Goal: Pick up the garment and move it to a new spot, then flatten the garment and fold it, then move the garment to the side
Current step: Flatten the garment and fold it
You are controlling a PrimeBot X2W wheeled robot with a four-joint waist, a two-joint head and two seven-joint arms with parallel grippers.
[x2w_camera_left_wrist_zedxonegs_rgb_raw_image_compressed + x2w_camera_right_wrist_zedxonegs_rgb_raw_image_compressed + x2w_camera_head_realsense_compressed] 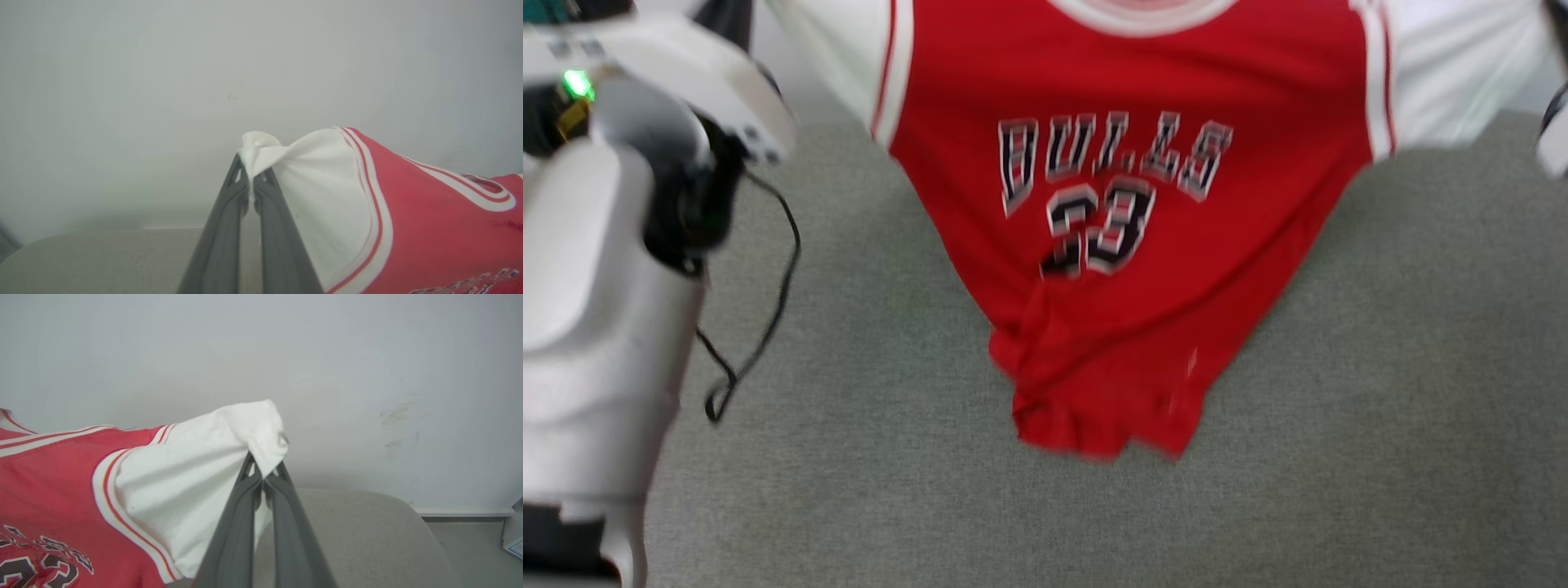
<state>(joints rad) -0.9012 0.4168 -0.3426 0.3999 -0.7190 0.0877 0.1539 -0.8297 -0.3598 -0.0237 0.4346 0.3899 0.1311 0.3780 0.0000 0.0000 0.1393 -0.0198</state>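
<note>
Pinching the garment [1127, 245] sleeves tight: left tool [251, 176], right tool [264, 470].

The shirt [1127, 327] carries the only writing that can be read. In the head view the word "BULLS" [1115, 155] arches across its red chest in black capitals edged with white. Directly beneath sits the number "23" [1103, 229] in the same style (both slightly blurred, the number's lower left corner pulled into a crease). The right wrist view shows the number at its lower left, cut by the frame edge. In the left wrist view only slivers of the lettering reach the bottom right corner, too little to read. A pale box [514, 539] at the right wrist view's right edge bears a blue mark too small to read.
</note>
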